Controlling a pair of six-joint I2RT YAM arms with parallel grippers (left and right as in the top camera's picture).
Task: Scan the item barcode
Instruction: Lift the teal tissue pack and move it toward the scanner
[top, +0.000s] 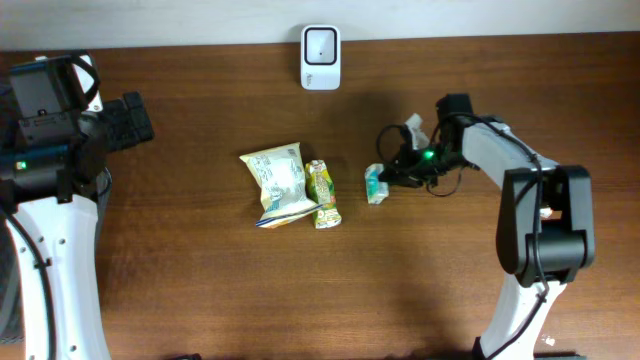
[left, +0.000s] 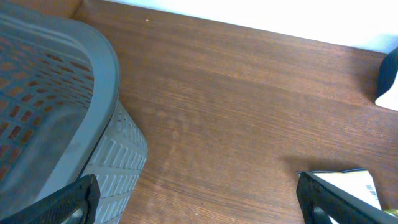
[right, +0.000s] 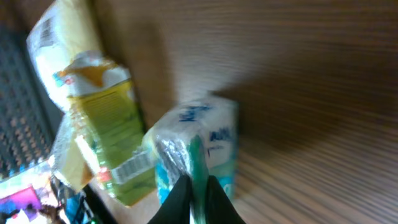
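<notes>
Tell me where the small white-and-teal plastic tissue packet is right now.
Overhead, the small white-and-teal plastic tissue packet lies right of centre, just right of the green-yellow snack pouch, its edge pinched by the right gripper.

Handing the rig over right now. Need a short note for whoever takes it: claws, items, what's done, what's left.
Left claw: open, empty, next to the grey basket.
Right claw: shut on the edge of the white-and-teal pack, which appears to rest on the table.
Yellow snack bag and green packet: side by side mid-table, not held.
White scanner: at the far edge.
Done: pack gripped.
Left: lift it and show its barcode to the scanner.
</notes>
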